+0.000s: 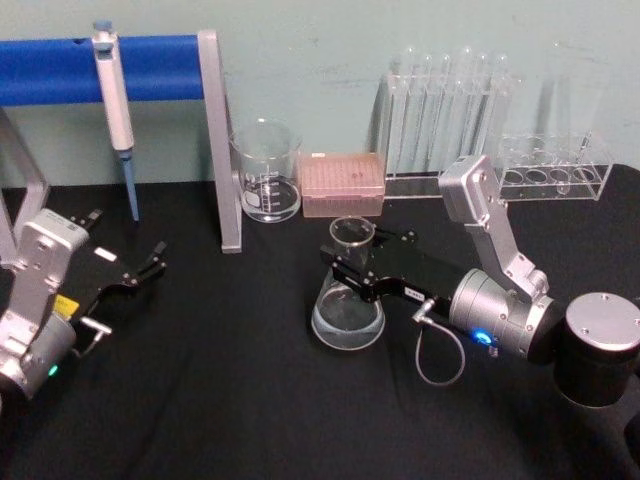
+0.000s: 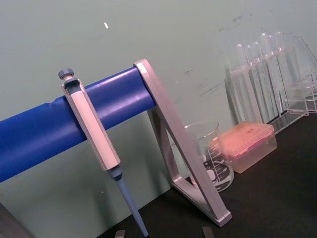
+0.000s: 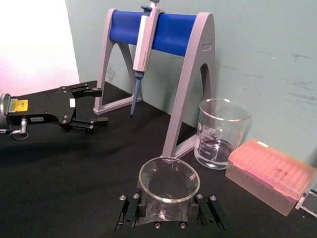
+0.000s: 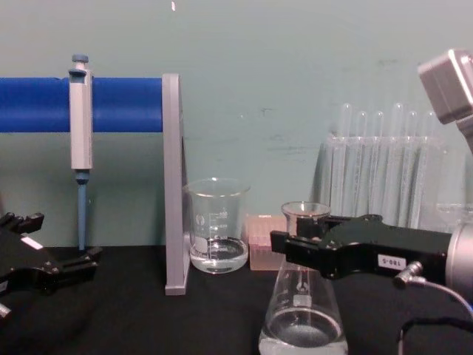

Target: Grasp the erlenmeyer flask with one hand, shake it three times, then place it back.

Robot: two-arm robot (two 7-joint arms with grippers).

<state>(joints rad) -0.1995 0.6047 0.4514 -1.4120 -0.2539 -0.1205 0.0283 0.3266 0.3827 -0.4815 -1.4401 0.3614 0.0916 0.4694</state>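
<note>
The right tool [image 1: 342,262] is clamped on the erlenmeyer flask [image 1: 347,322] at its narrow neck, wide base below the fingers. It looks slick, brittle and bottom-heavy (liquid sloshing low), so the neck suits. The left tool [image 1: 142,268] idles open, well apart.

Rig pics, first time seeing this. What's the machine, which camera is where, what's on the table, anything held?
It is a two-armed robot. The views come from its head, its chest and a camera on each wrist. On the black table stand a flask, a beaker, a pink tip box, test tubes in racks, and a stand with a pipette hung on it. The right gripper appears clamped on the flask's neck; the base looks down on the table. The left gripper rests open at the left, idle.
</note>
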